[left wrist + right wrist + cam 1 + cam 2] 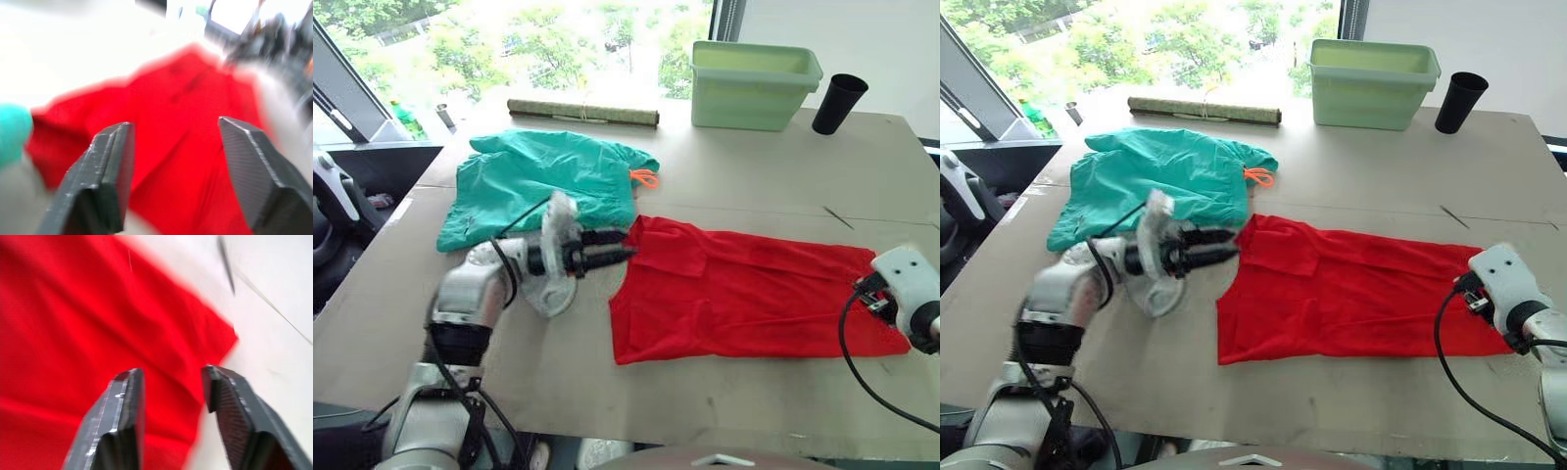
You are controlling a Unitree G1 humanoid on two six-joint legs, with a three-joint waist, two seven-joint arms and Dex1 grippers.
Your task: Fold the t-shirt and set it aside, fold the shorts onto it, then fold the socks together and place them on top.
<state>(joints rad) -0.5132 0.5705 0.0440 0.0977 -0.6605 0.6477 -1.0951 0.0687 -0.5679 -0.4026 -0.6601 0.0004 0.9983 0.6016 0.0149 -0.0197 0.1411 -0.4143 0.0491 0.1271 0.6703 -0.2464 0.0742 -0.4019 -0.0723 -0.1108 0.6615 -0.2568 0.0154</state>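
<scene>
Your t-shirt [744, 294] lies flat as a long red strip across the middle of the table [744, 186], running from the centre out toward the 3 o'clock edge. Its left end sits just beside the shorts [548, 181], which are spread in a loose teal heap at about 10 o'clock from the shirt, waistband and orange drawstring [644, 178] facing the shirt's upper-left corner; whether the two fabrics touch there you cannot tell.

Your left gripper [625, 255] hangs at the shirt's 9 o'clock end, pointing along the cloth. In the left wrist view its fingers [105, 171] stand well apart with red fabric between and beyond them, gripping nothing.

Your right gripper [171, 382] is at the shirt's 3 o'clock end, near the corner farthest from the robot. Its fingers [122, 416] are also spread, the red cloth lying under the gap and bare table beside it.

Further out, at 12 o'clock along the far edge, you have a rolled mat [582, 113], then a pale green bin [754, 83] at about 1 o'clock, and a black cup [838, 103] just right of the bin.
</scene>
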